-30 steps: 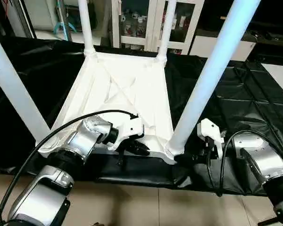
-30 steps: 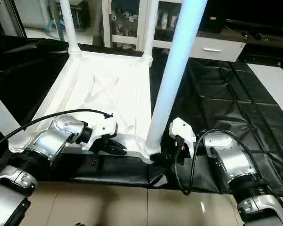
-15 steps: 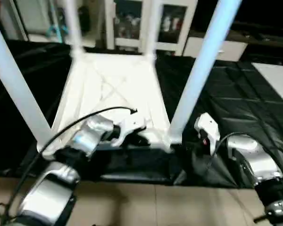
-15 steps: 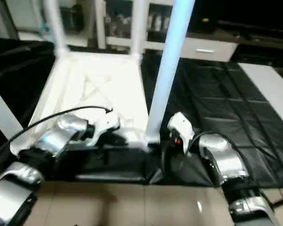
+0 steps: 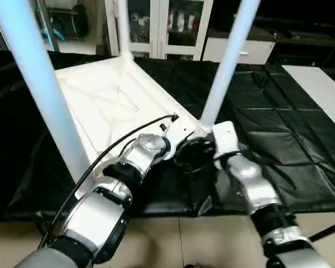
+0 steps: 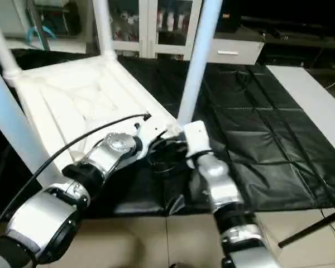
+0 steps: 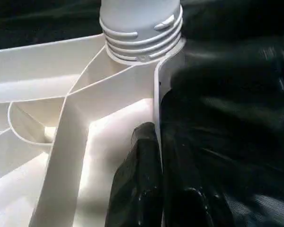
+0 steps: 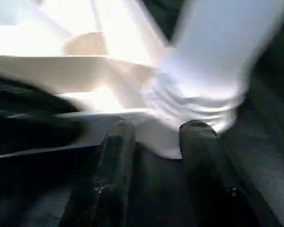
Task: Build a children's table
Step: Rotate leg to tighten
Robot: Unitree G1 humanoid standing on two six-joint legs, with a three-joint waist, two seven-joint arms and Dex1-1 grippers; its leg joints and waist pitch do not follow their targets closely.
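Observation:
The children's table lies upside down: the white ribbed tabletop (image 5: 100, 100) faces up and white legs (image 5: 229, 56) stand in its corner sockets. Both grippers meet at the near corner, under that leg. My left gripper (image 7: 158, 142) is shut on the tabletop's rim beside the leg's threaded end (image 7: 139, 35), one finger inside the rim and one outside. My right gripper (image 8: 156, 130) has its fingers (image 8: 116, 156) apart, with the tabletop's corner lying between the tips. I cannot tell whether they touch it.
A black sheet (image 5: 279, 128) covers the work surface around the table. A white cabinet with glass doors (image 5: 156, 22) and a low white drawer unit (image 5: 234, 50) stand behind. Tiled floor (image 5: 184, 240) lies at the near edge, and a white panel (image 5: 318, 89) at the right.
The view has swung and tilted. My right gripper has come in to the near corner beside the left one, and its fingers have narrowed. The left gripper keeps its hold on the rim.

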